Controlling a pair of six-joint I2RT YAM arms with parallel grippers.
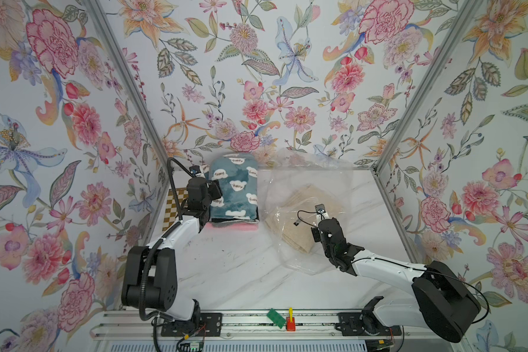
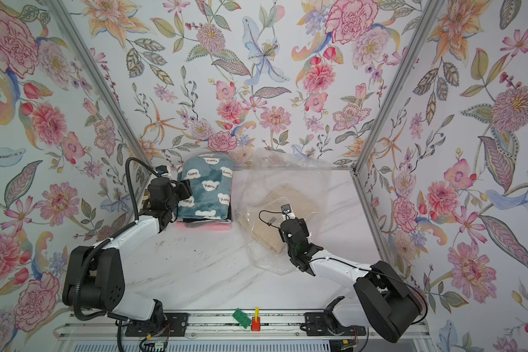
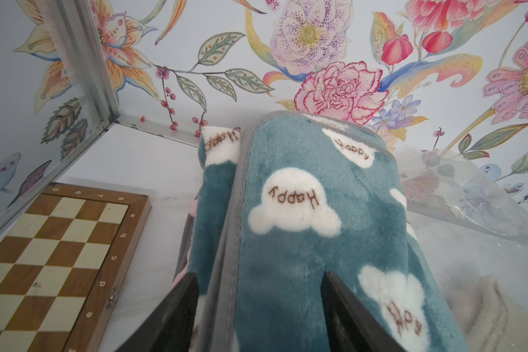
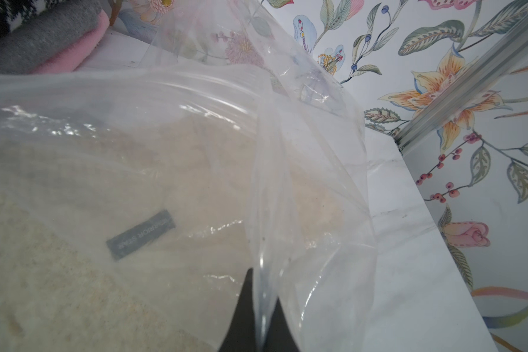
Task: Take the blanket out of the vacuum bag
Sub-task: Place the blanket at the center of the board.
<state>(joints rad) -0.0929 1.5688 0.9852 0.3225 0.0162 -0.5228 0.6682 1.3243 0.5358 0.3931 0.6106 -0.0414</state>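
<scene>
Scene: two robot arms work over a white marble-look table point(image 1: 241, 274) boxed in by flowered walls point(image 1: 256, 76)
Vacuum bag: the clear, crinkled vacuum bag point(image 1: 299, 262) point(image 2: 265, 259) lies on the right half of the table in both top views, its far end rising against the back wall
Beige blanket: a folded beige blanket point(image 1: 296, 219) point(image 2: 272, 225) sits inside the bag, seen through the plastic; the right wrist view shows a small grey label point(image 4: 141, 234) on it
Right gripper: the right gripper point(image 4: 261, 304) is closed tight, with a pleat of the vacuum bag pinched between its dark fingers, above the beige blanket
Teal blanket: a teal blanket point(image 1: 235, 189) point(image 2: 208, 189) point(image 3: 302, 243) printed with white "Happy" clouds tops a pile at the back of the table, just left of the bag; a pink layer point(image 1: 235, 227) and a grey layer point(image 4: 43, 42) show beneath it
Left gripper: the left gripper point(image 3: 260, 274) point(image 1: 215, 189) has its jaws spread wide, one finger on each side of a raised fold of the teal blanket; whether the pads press the cloth cannot be told
Chessboard: a wooden chessboard point(image 3: 58, 259) point(image 1: 173, 207) lies flat at the left edge of the table, just beside the pile
</scene>
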